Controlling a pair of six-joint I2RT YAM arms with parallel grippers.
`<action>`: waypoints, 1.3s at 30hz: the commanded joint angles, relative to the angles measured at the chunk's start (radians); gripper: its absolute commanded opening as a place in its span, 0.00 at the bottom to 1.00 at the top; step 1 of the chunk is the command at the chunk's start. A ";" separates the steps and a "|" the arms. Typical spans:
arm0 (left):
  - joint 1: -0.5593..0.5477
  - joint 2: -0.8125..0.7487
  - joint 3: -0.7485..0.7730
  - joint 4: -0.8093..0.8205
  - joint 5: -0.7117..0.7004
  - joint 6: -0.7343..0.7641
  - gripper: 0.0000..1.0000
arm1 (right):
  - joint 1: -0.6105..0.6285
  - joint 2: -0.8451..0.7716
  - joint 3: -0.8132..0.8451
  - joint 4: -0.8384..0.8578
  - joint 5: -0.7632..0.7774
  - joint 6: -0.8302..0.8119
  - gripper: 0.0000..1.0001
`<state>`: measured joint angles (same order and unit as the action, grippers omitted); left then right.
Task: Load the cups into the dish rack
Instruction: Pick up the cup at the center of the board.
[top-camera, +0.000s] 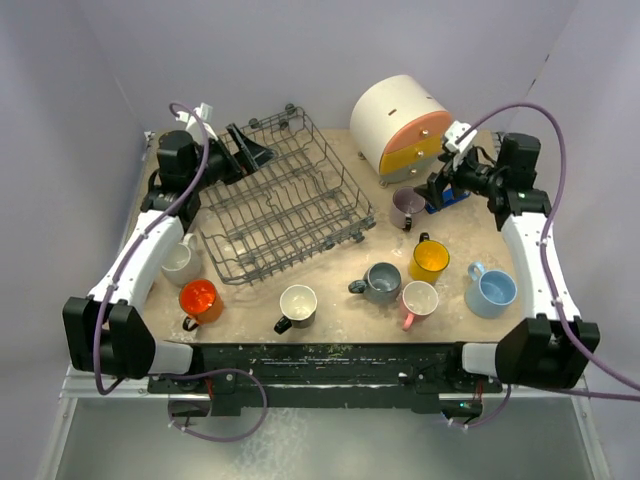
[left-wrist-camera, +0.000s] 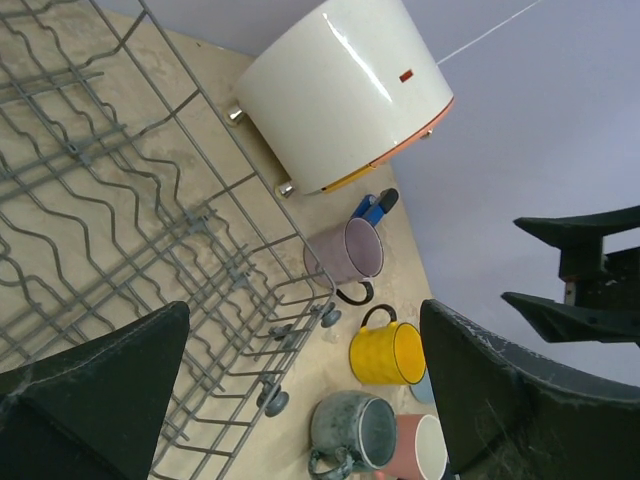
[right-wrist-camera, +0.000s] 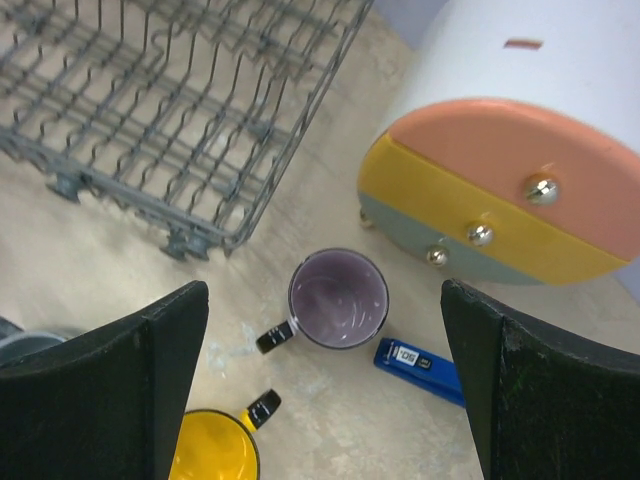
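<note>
The left gripper (top-camera: 250, 152) is held above the far left corner of the dish rack (top-camera: 345, 182), its jaws spread wide and nothing between them. It is judged to be poised there so that the near ground is left free. No cup is seen in the rack, so the loading is taken as not yet begun.

At the near left, an off-white mug (top-camera: 181, 262) and an orange mug (top-camera: 198, 300) are set upright just beside the rack's left side, within the left arm's reach. A white mug (top-camera: 297, 305) with a dark handle is found near the rack's near corner.

To the right, close to the rack's near right corner, a grey mug (top-camera: 381, 282), a yellow mug (top-camera: 429, 260) and a pink mug (top-camera: 418, 300) are clustered close together. A mauve mug (top-camera: 407, 207) stands farther off, in front of the white cylinder (top-camera: 400, 125).

The right gripper (top-camera: 438, 190) is hung just over that mauve mug with its jaws fully parted and empty. In the right wrist view the mug is framed between the fingers, so it is judged the likely first pick. A blue object (top-camera: 455, 197) lies just beside the mug and could be nudged. A light blue mug (top-camera: 491, 290) is placed at the near right.
</note>
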<state>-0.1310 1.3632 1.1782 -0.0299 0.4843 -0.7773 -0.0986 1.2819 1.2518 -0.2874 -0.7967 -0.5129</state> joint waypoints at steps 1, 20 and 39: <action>-0.032 -0.004 -0.038 0.126 -0.002 -0.058 0.99 | -0.002 0.088 0.026 -0.177 -0.058 -0.253 1.00; -0.052 0.112 -0.047 0.194 -0.040 -0.202 1.00 | 0.089 0.494 0.204 -0.054 0.485 0.012 0.69; -0.055 0.122 -0.030 0.198 -0.037 -0.221 0.99 | 0.134 0.616 0.110 0.088 0.536 0.086 0.25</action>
<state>-0.1802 1.4960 1.1145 0.1108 0.4419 -0.9867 0.0280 1.8805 1.3624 -0.2462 -0.2695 -0.4572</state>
